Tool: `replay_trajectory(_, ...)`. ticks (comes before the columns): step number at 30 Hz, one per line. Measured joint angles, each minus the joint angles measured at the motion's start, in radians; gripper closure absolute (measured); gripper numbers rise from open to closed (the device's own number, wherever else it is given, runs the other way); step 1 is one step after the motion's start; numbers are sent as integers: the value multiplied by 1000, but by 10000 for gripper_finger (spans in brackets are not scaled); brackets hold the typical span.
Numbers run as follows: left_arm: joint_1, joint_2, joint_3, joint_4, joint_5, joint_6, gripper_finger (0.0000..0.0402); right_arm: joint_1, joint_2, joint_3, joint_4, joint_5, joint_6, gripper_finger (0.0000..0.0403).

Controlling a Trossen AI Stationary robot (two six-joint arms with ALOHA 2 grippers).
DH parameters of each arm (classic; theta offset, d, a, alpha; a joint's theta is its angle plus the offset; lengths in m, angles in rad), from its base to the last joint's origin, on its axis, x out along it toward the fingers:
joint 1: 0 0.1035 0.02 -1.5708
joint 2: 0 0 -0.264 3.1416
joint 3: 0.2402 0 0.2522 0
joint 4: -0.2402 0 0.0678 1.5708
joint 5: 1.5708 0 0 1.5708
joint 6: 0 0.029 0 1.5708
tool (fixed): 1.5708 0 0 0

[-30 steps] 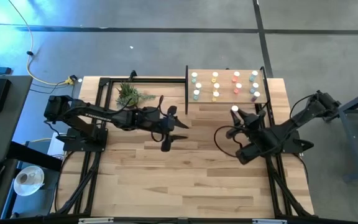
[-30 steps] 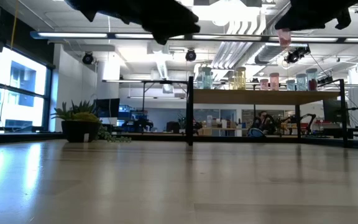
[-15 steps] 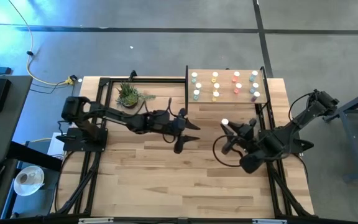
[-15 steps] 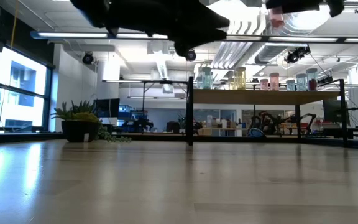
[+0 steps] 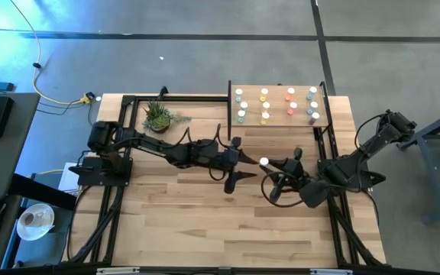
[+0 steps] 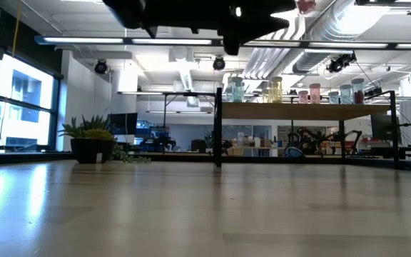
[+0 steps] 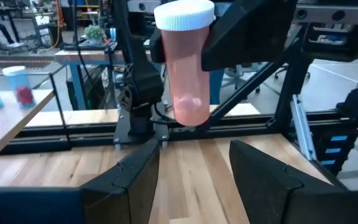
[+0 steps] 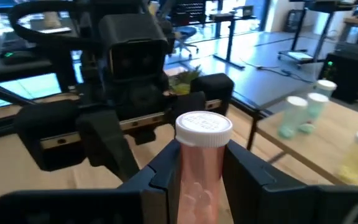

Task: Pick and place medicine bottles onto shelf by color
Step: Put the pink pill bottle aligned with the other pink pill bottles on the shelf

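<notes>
One pink, white-capped medicine bottle (image 8: 201, 163) with small pills inside, being held upright above the table's (image 5: 174, 214) middle by the right tool (image 5: 270, 169), fingers closing on its sides. Facing it, nearly touching: left tool (image 5: 239, 164), partly open. Standing on the shelf (image 5: 277, 122) by the far edge: other bottles (image 5: 265, 106).

The wooden table (image 5: 205, 206) carries a potted plant (image 5: 159, 116) and, just beside it, the raised shelf (image 5: 277, 124). On the shelf, medicine bottles (image 5: 265, 105) stand in four columns.
</notes>
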Motion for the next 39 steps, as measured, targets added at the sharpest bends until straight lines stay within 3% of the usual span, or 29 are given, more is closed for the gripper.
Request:
replay_trajectory(11, -36, 1, 68, 1, 4, 0, 216, 0, 0, 0, 189, -85, -172, 319)
replay_trajectory(20, -40, 1, 72, 60, 4, 0, 217, 0, 0, 0, 206, -111, -182, 319)
replay_trajectory(39, -40, 1, 72, 58, 4, -9, 307, 0, 0, 0, 206, -105, -183, 319)
